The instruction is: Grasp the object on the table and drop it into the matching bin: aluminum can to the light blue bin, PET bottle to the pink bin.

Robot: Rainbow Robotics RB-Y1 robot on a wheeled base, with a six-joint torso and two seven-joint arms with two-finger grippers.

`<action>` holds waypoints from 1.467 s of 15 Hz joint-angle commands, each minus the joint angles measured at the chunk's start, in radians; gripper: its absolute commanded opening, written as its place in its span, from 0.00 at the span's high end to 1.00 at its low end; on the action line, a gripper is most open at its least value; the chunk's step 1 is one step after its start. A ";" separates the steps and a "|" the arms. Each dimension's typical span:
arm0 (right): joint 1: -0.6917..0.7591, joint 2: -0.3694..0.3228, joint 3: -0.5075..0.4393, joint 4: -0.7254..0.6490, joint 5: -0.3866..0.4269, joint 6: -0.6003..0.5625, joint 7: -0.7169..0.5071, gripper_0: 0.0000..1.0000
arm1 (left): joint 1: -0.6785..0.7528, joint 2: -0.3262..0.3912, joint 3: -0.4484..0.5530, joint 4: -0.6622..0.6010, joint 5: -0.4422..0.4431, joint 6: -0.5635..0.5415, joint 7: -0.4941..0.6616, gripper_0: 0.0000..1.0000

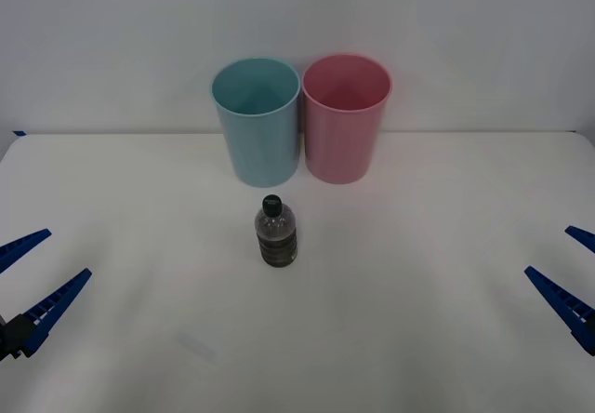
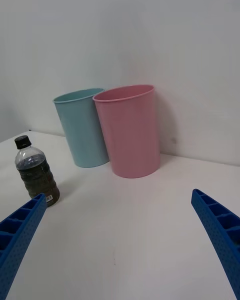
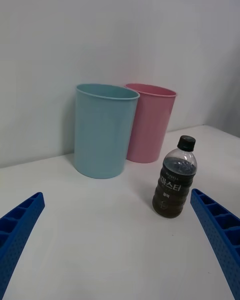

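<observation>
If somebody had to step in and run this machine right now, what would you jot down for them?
Left claw: open, low at the table's left edge, holding nothing.
Right claw: open, at the right edge, holding nothing.
Bottle: upright mid-table, cap on, in front of both bins.
Light blue bin and pink bin: side by side at the back, pink on the robot's right.
Done: nothing.
Left: grab the bottle, drop it in the pink bin.

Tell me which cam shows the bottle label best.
Left wrist view: the PET bottle stands upright there, label band facing the camera with its white print readable. Front view looks down on it, so the band is foreshortened. Right wrist view has it off to one side, its base partly behind a blue finger.
</observation>
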 commanded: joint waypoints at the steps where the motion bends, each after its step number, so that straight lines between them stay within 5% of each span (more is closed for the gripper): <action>1: 0.004 0.009 -0.004 0.011 0.005 0.001 0.002 0.00 | 0.000 0.000 0.000 0.000 0.000 0.000 0.000 0.00; 9: -0.042 -0.007 0.053 0.003 0.068 0.016 0.005 0.00 | 0.000 0.000 0.000 0.000 0.000 0.000 0.000 0.00; 17: -0.163 -0.085 0.249 0.003 0.129 0.059 -0.020 0.00 | 0.000 0.000 0.000 0.000 0.000 0.000 0.000 0.00; 22: -0.298 -0.129 0.307 0.141 0.152 0.062 -0.023 0.00 | 0.000 0.000 0.000 0.000 0.000 0.000 0.000 0.00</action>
